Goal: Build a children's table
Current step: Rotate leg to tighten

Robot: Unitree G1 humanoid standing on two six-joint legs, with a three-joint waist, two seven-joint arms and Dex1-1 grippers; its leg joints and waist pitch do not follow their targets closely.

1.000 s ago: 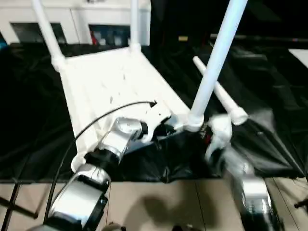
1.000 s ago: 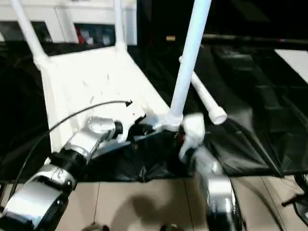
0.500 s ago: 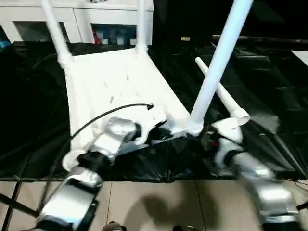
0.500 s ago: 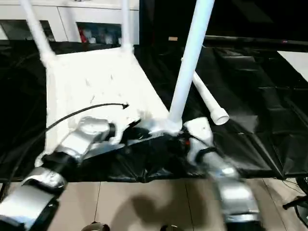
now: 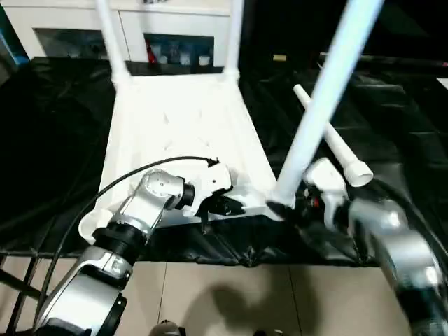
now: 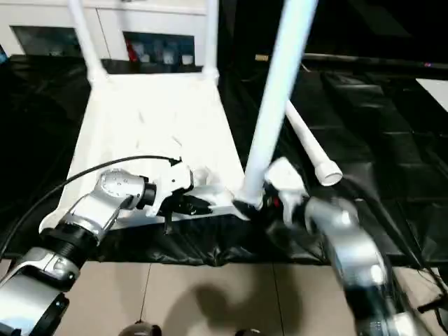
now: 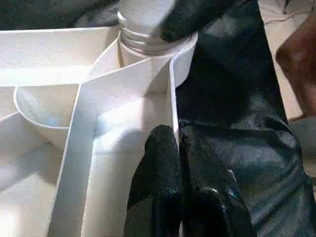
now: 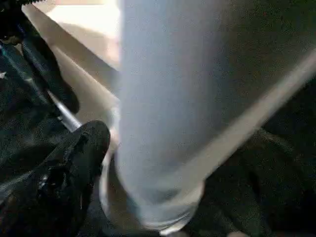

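Note:
The white tabletop [image 5: 182, 133] lies underside up on a black sheet. Two white legs [image 5: 108, 35] [image 5: 234, 35] stand in its far corner sockets. A third leg [image 5: 322, 105] rises tilted from the near right socket. My right gripper [image 5: 297, 204] is open around this leg's base, and one black finger [image 8: 64, 173] presses against the tube. My left gripper [image 5: 225, 205] is shut on the tabletop's near rim, just left of that socket, with its fingers [image 7: 165, 163] pinching the thin wall. A fourth leg [image 5: 332, 147] lies loose on the sheet to the right.
A white cabinet with glass doors [image 5: 168, 45] stands behind the table. The black sheet [image 5: 49, 140] covers the work table under it and ends at beige floor tiles [image 5: 231, 294] near me. A black cable [image 5: 140, 171] arcs over my left forearm.
The camera has shifted. My right forearm has swung outward to the right around the near leg's base while staying at it. My left gripper stays on the rim.

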